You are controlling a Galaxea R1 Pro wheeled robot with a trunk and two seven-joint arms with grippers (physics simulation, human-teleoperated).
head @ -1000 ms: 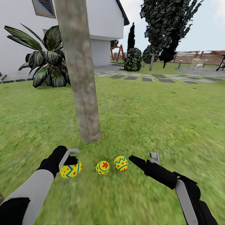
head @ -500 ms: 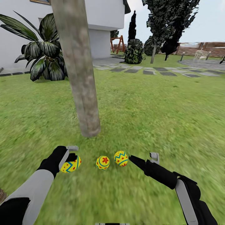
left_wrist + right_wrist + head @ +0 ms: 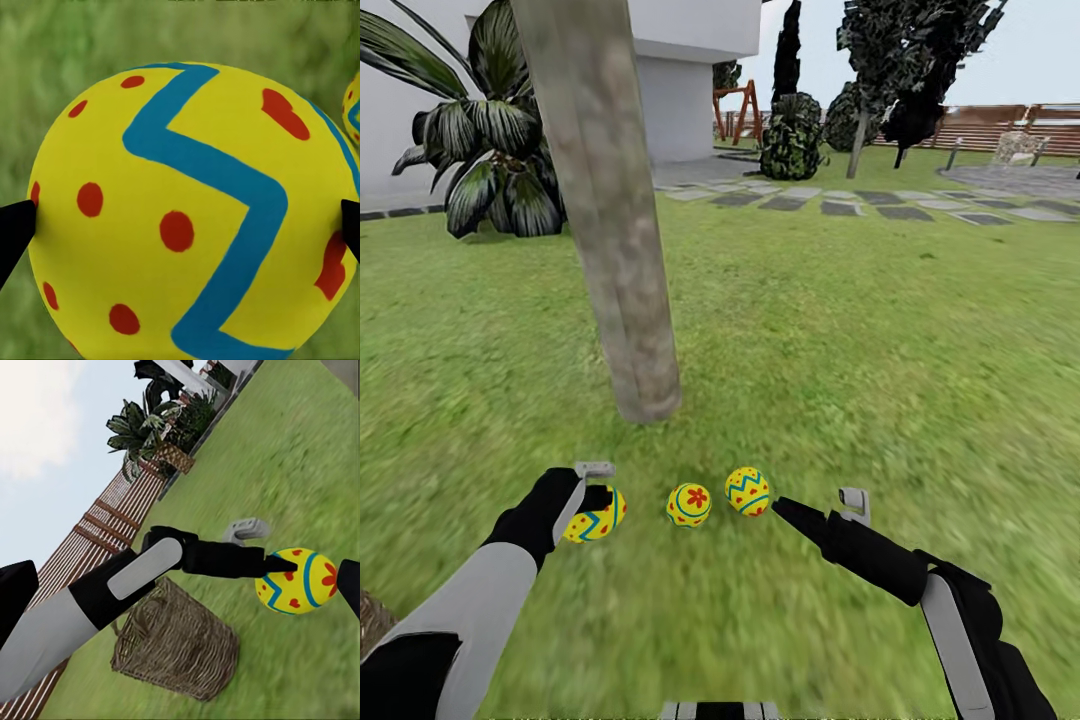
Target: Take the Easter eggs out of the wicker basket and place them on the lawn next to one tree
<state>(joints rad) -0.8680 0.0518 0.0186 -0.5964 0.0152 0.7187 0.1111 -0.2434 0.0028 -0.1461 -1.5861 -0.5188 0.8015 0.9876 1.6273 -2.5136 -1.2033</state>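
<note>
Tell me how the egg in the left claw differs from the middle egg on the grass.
The held egg sits between the left claw fingers; the middle egg lies free on the lawn, touched by nothing. The held egg carries red dots and a blue zigzag; the middle egg shows a red flower. The held egg is farthest left of the three; the middle egg has an egg on either side. Both are yellow and lie near the tree.
</note>
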